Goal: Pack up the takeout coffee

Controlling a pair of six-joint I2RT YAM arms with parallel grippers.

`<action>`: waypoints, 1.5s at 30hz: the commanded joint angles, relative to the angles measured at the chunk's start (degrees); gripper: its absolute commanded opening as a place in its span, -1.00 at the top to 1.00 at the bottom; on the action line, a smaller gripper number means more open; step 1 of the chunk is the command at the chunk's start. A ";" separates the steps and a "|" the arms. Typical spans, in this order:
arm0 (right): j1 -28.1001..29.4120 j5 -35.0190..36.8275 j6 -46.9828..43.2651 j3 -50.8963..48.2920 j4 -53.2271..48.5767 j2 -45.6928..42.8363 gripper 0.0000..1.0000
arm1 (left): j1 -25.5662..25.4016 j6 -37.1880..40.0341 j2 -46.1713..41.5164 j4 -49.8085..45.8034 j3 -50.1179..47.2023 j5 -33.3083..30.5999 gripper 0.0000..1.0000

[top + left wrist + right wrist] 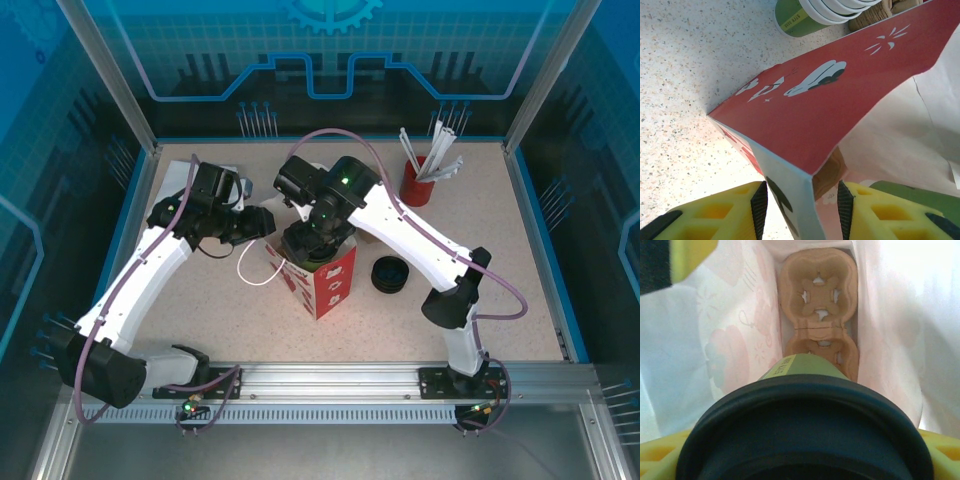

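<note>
Right gripper is clamped around the coffee, yellow fingers on both sides of it just under the black lid. The cup hangs bottom-down in the mouth of the bag, green lower part pointing at the cardboard carrier lying on the bag's floor. The cup's base is hidden behind the cup itself, so I can't tell how near it is to the carrier. Both carrier wells look empty from the right wrist view.

Left gripper is at about 10 o'clock of the bag in the top view. It's part open around the bag's top corner: one black pad by the red outside, the other by the pale inside, with the folded edge between them.

The bag stands upright near the middle of the table. A stack of loose lids sits at 3 o'clock of the bag, near but not touching it. A red pot of straws is out at 1 o'clock, well apart. In the left wrist view a stack of lidless cups stands upright just past the bag.
</note>
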 commanded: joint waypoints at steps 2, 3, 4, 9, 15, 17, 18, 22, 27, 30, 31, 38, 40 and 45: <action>-0.80 1.62 -1.03 -0.86 -1.94 0.42 -0.66 | 0.25 2.15 -1.13 0.01 -1.08 0.39 0.13; -0.90 1.47 -1.16 -1.12 -1.96 0.38 -0.65 | 0.25 2.19 -1.19 0.01 -1.16 0.47 0.13; -0.98 1.41 -1.34 -1.47 -1.88 0.51 -0.66 | 0.25 2.27 -1.23 0.14 -1.09 0.53 0.13; -1.10 0.47 -2.24 -2.51 -1.85 1.08 -0.66 | 0.18 2.18 -1.26 0.31 -0.95 0.80 0.13; -1.19 0.69 -3.00 -3.36 -1.08 1.77 -0.66 | 0.19 2.09 -1.25 0.38 -0.73 1.24 0.13; -1.26 0.42 -3.11 -3.17 -0.95 2.21 -0.66 | 0.17 2.10 -1.17 0.37 -0.66 1.47 0.13; -1.26 0.36 -3.11 -3.21 -0.90 2.41 -0.66 | 0.21 2.09 -1.05 0.43 -0.55 1.51 0.13; -1.42 1.07 -3.25 -3.98 -0.92 2.79 -0.66 | 0.16 2.02 -1.08 0.46 -0.41 1.60 0.13; -1.70 1.93 -3.39 -6.82 1.46 1.63 -0.66 | 0.16 2.10 -0.74 0.02 -0.42 0.99 -0.03; -1.90 1.77 -3.55 -9.37 4.12 0.34 -0.66 | 0.16 2.19 -0.29 -0.32 -0.46 0.83 -0.11; -2.00 1.64 -3.64 -9.91 4.61 0.10 -0.66 | 0.16 2.18 -0.29 -0.31 -0.46 0.83 -0.12; -2.64 1.90 -4.35 -13.46 7.12 -0.98 -0.66 | 0.18 2.62 -0.01 -0.78 -0.20 0.06 -0.20; -2.74 1.81 -4.43 -14.29 7.77 -1.28 -0.66 | 0.16 2.63 0.06 -1.09 -0.05 0.08 -0.21; -3.10 1.42 -5.06 -16.04 9.33 -1.62 -0.66 | 0.16 2.96 0.10 -1.40 0.15 -0.08 -0.24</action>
